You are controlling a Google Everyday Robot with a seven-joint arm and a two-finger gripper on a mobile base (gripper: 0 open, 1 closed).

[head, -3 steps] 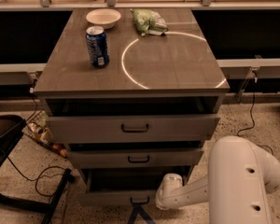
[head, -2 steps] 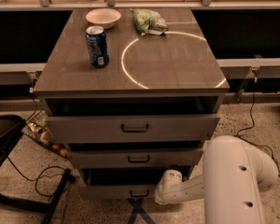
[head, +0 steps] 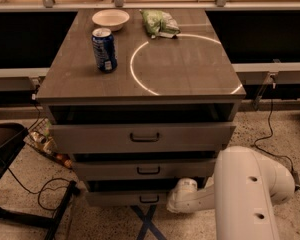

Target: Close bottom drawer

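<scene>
Gripper (head: 174,201) at right end of bottom drawer (head: 121,198) front, grip state untellable; push square, steady, until flush.

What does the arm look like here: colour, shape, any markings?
Arm: glossy white, bulky rounded shell with two small dark holes, narrowing to a white tube with a round cap. No cables or markings visible on it. Gripper sits at the bottom drawer's right end.

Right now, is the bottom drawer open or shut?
Partly open: bottom drawer front juts out, dark gap above; gripper beside its right end.
</scene>
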